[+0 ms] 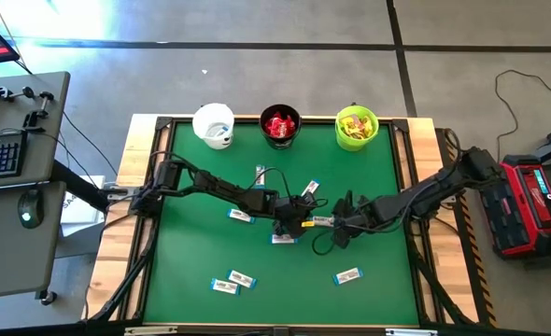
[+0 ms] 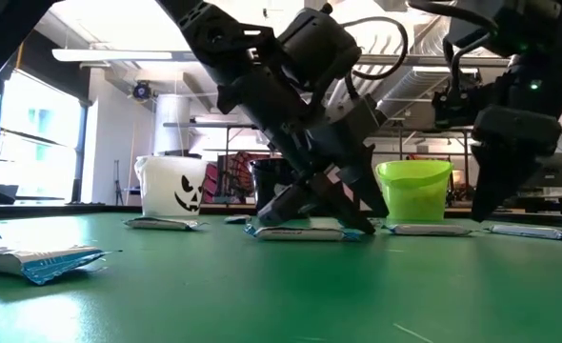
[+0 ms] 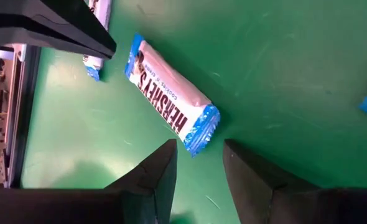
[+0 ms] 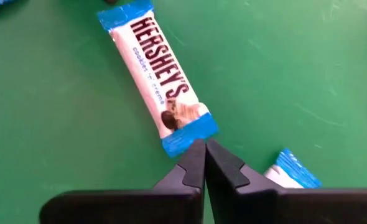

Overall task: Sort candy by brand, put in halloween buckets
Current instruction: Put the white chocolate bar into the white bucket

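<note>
We find the left hand [image 3: 199, 163] open, its fingers just short of a white-and-blue bar [image 3: 171, 93] lying flat on the counter [image 1: 369, 187], well in front of the black bucket [image 1: 279, 127]. The right hand [image 4: 204, 163] is closed and empty, its tips beside the other end of the same bar [image 4: 157, 74].
</note>
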Robot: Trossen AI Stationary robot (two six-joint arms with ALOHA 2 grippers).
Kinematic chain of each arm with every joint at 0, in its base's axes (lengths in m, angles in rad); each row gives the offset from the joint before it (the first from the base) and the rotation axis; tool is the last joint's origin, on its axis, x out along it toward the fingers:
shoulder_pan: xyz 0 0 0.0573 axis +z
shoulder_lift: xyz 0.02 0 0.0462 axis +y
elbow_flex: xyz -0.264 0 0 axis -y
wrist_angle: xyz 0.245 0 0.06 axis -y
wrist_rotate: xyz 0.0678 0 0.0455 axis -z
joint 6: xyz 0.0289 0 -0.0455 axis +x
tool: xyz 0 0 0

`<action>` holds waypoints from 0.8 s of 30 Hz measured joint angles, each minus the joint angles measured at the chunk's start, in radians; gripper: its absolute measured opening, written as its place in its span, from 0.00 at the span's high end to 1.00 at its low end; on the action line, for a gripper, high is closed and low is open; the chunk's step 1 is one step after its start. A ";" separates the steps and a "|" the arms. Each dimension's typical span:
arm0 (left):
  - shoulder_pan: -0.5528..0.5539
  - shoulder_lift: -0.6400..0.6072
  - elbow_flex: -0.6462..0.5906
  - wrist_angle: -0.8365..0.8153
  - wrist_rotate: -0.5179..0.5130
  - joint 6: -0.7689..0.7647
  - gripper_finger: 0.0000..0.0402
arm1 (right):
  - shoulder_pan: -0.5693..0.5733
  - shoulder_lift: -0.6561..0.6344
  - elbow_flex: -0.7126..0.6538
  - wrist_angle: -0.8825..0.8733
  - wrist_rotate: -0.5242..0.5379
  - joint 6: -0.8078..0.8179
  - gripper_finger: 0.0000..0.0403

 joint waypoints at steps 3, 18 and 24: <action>0.000 0.001 -0.001 0.008 0.000 -0.001 0.69 | 0.002 0.004 0.000 -0.019 -0.004 0.017 1.00; 0.000 0.002 -0.002 0.007 0.016 -0.007 0.69 | -0.033 0.096 -0.001 0.105 -0.017 -0.039 1.00; 0.001 0.004 -0.002 0.009 0.018 -0.009 0.69 | -0.049 0.098 -0.003 0.145 -0.022 -0.072 1.00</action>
